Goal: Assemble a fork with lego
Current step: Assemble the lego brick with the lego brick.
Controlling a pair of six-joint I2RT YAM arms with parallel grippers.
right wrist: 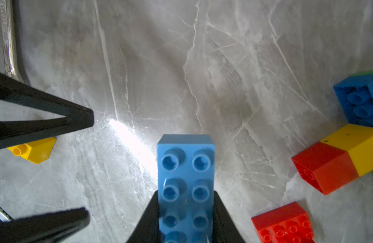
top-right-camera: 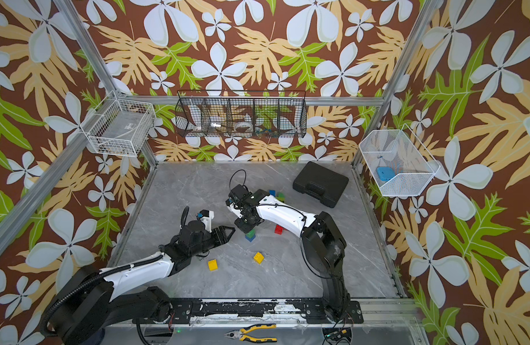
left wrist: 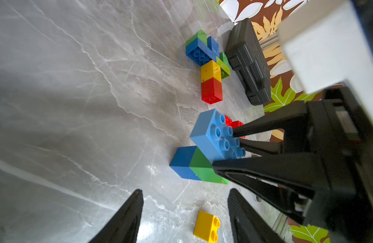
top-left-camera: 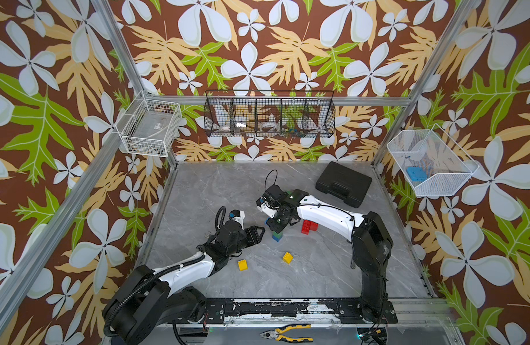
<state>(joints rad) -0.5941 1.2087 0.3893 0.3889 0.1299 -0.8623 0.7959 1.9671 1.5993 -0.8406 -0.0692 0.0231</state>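
Pliers [top-left-camera: 287, 334] nearest, out front. In both top views the right claw [top-left-camera: 277, 227] hangs right over the green-on-blue stack [top-left-camera: 277, 237]. Left wrist: left claw [left wrist: 184, 192] half open, empty, just beside. Right wrist: right claw pinching the long blue brick [right wrist: 185, 168], long axis running out past its tips.

Both my arms look alike: the left arm [top-left-camera: 183, 273] and right arm [top-left-camera: 323, 213] carry glossy white shells between bulky black joint housings. A black corrugated hose [top-left-camera: 129, 298] loops along the left one. Thin black cables trail over the right, where small green lights glow. The left gripper [left wrist: 185, 191] and right gripper [right wrist: 185, 202] have black, tapered, wedge-shaped fingers. The black base rail [top-left-camera: 287, 309] is badly chipped.
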